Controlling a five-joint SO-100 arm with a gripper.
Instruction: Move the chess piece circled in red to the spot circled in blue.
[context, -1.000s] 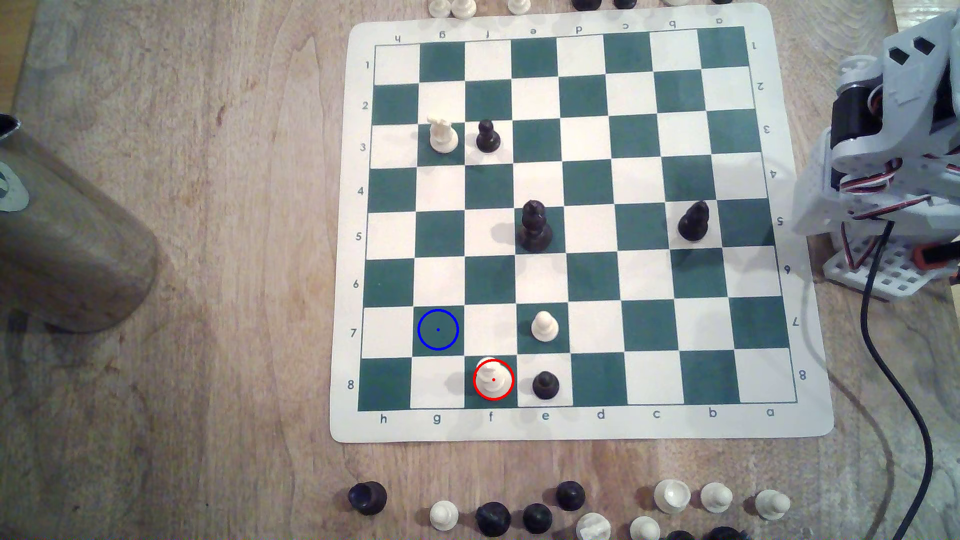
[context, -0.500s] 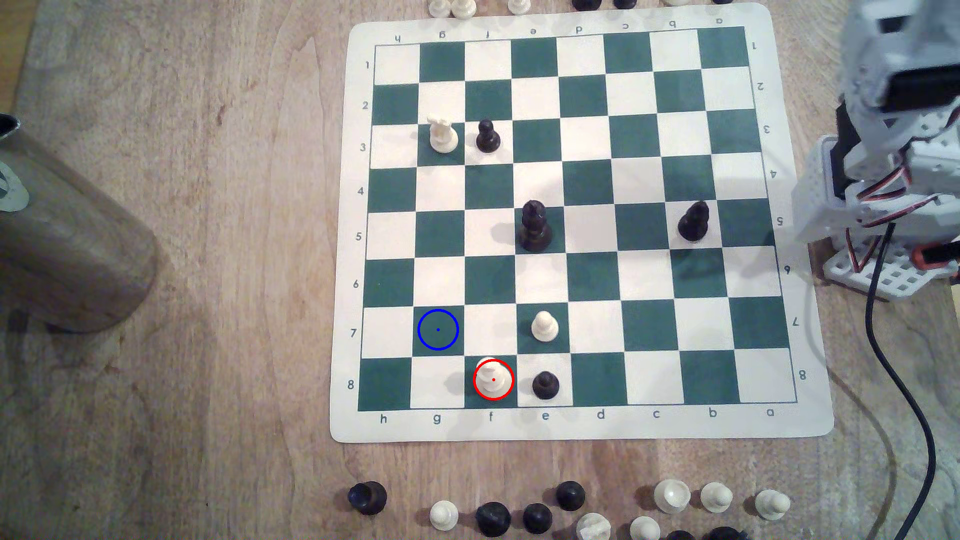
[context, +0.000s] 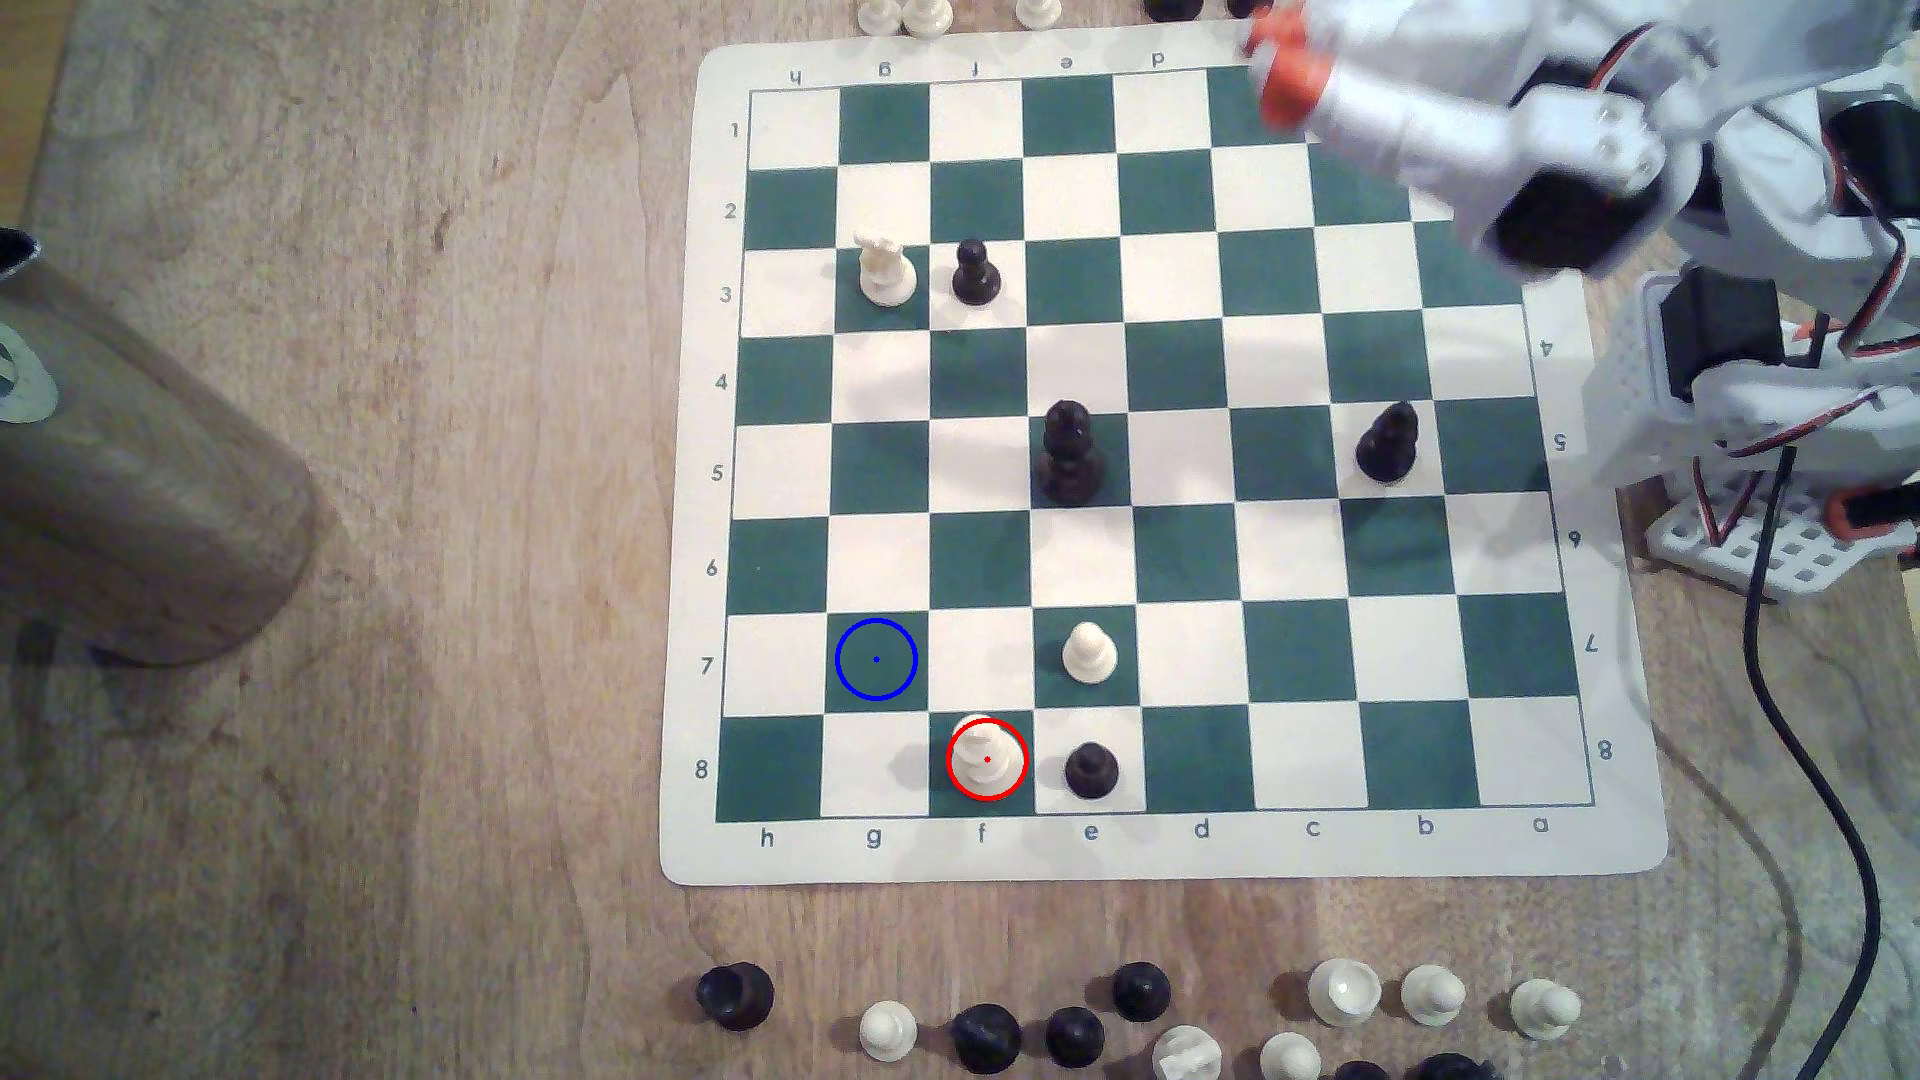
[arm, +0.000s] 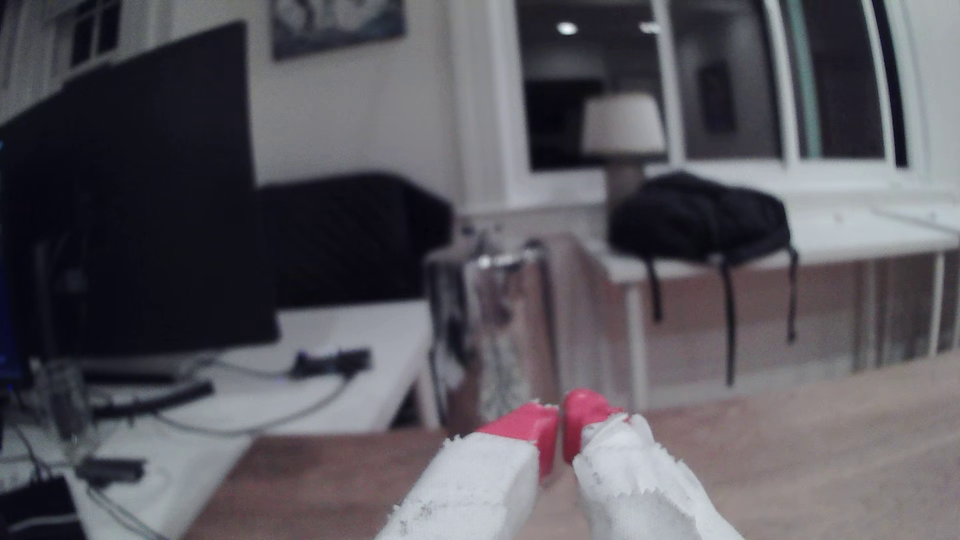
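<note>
The chess piece circled in red (context: 985, 753) is a cream piece with a rounded top, standing on a green square in the board's bottom row, in the exterior view. The spot circled in blue (context: 876, 659) is a bare green square one row up and one column to the exterior view's left of it. My gripper (context: 1280, 64), white with orange tips, hangs high over the board's top right corner, far from both. In the wrist view its red-tipped fingers (arm: 524, 428) nearly touch with nothing between them; the gripper (arm: 560, 421) is shut.
A cream pawn (context: 1088, 652) and a black pawn (context: 1090, 770) stand close on the exterior view's right of the circled piece. Other pieces stand mid-board (context: 1068, 452). Captured pieces (context: 1132, 1018) line the table below the board (context: 1153, 846). A metal cylinder (context: 135, 467) stands at the left.
The arm has unfolded from its rest at the exterior view's right edge and swung out over the board's top right corner. No piece has moved.
</note>
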